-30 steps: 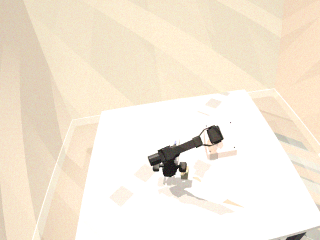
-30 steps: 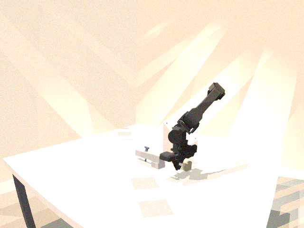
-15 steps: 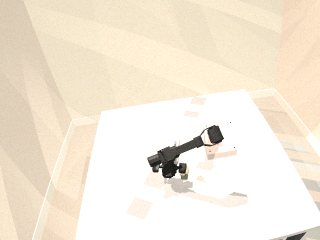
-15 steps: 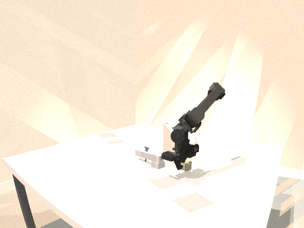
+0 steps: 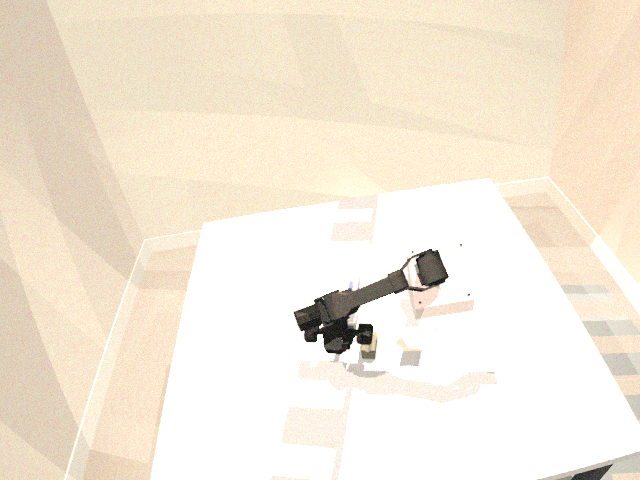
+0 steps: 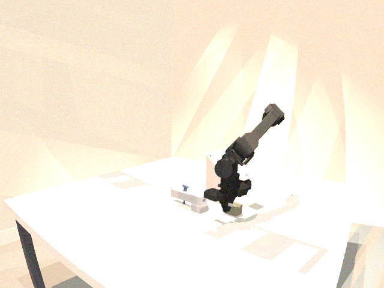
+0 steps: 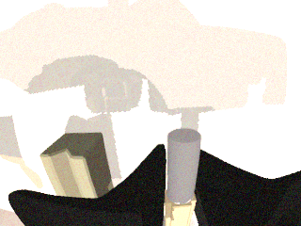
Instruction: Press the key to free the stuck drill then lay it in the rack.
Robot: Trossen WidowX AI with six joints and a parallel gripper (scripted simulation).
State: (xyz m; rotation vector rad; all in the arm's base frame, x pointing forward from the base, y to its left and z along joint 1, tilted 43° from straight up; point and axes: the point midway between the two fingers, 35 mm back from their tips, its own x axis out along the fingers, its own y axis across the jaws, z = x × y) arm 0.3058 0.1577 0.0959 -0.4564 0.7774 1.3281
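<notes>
My gripper is shut on the drill, a grey cylinder between the black fingers; a pale yellow part shows below it in the wrist view. The olive and cream grooved block, which looks like the rack, stands on the table close beside the gripper, to the left of the drill in the wrist view and apart from it there. The blue key stands upright in the pale bar-shaped holder. The arm partly hides the holder from above.
A pale box-shaped base with small dark dots at its corners stands under and behind the arm. The white table carries shadows of the arm and glare that washes out pale edges.
</notes>
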